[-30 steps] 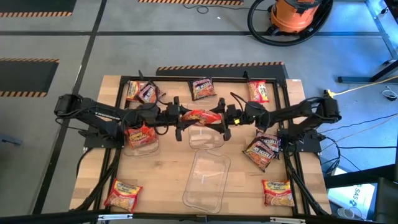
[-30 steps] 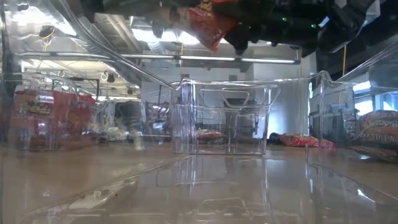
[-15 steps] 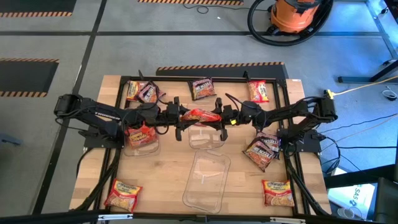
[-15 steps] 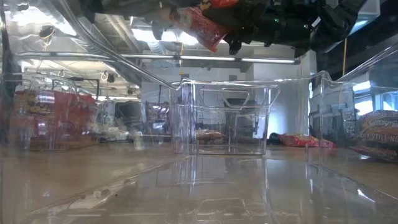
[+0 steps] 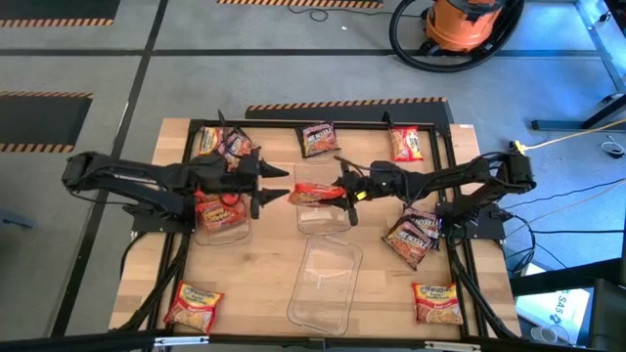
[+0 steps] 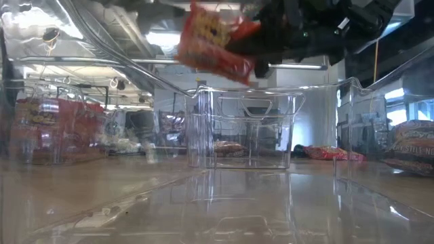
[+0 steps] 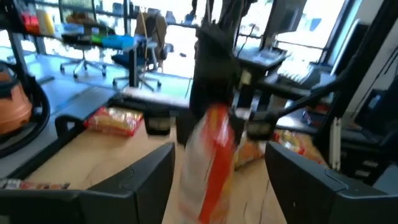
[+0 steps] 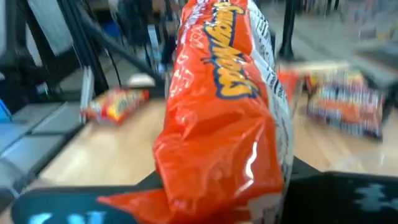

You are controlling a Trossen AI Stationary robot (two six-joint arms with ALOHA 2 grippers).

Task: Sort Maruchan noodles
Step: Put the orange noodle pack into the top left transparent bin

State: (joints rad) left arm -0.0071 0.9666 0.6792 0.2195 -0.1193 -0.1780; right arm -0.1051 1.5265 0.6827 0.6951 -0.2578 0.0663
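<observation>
Orange-red packet (image 5: 316,193) in right gripper (image 5: 342,191); three clear bins (image 5: 325,284).

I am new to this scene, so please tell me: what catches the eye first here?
An orange-red noodle packet hangs in the air above the clear bin at the table's middle, held by the right gripper. The left gripper faces it with open jaws, apart from the packet. Other packets lie scattered around the table.
</observation>
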